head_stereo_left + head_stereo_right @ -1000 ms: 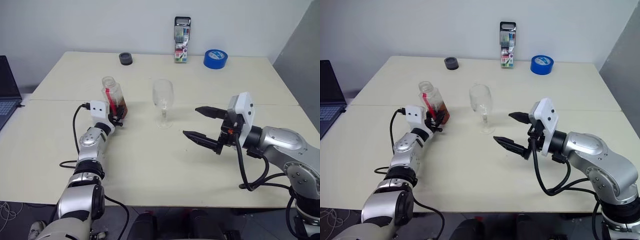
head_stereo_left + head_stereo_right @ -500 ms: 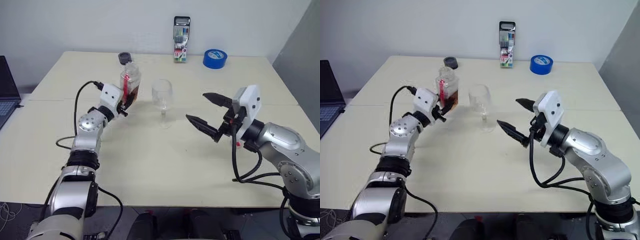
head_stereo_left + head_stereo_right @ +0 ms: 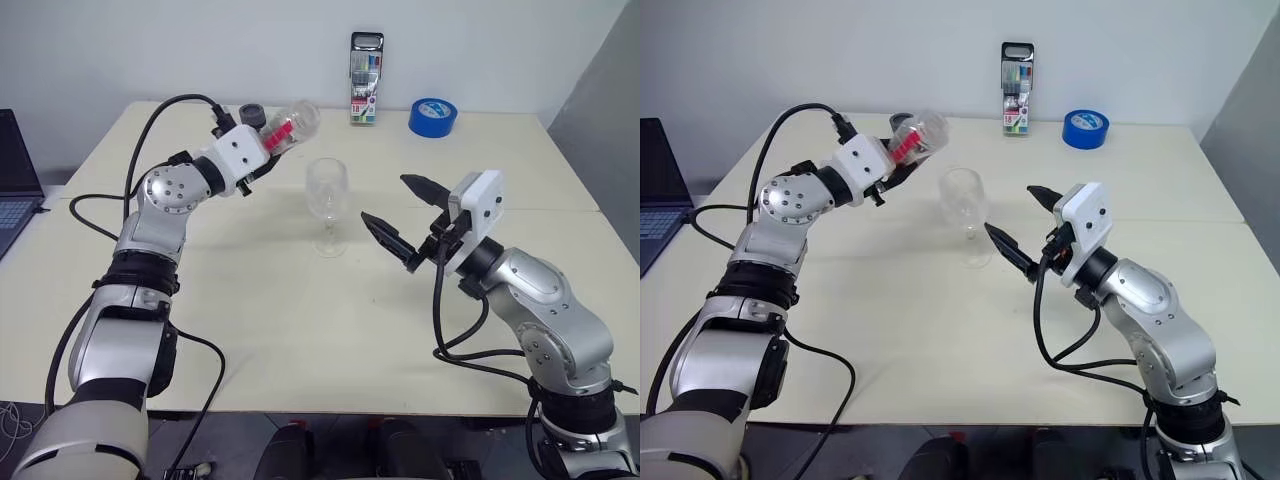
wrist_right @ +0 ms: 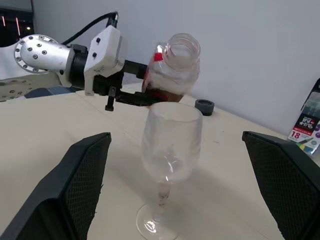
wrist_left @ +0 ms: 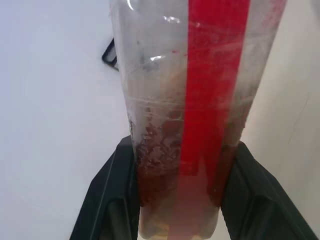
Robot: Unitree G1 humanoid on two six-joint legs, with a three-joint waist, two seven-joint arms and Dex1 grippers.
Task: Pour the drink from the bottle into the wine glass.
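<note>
Raised and tipped since a second ago, the bottle (image 3: 287, 128) now lies nearly level in the left hand (image 3: 262, 160), its open mouth pointing toward the wine glass (image 3: 327, 205) and just above and beside the rim. That hand's two black fingers (image 5: 107, 200) clamp the bottle's base, where the reddish-brown drink (image 5: 165, 175) pools. Nearer, the right hand (image 3: 400, 222) hovers with fingers spread wide and empty, just beside the glass, which stands upright on the surface (image 3: 300, 320).

Bare table (image 3: 300, 320) before wine glass (image 3: 327, 205)
</note>
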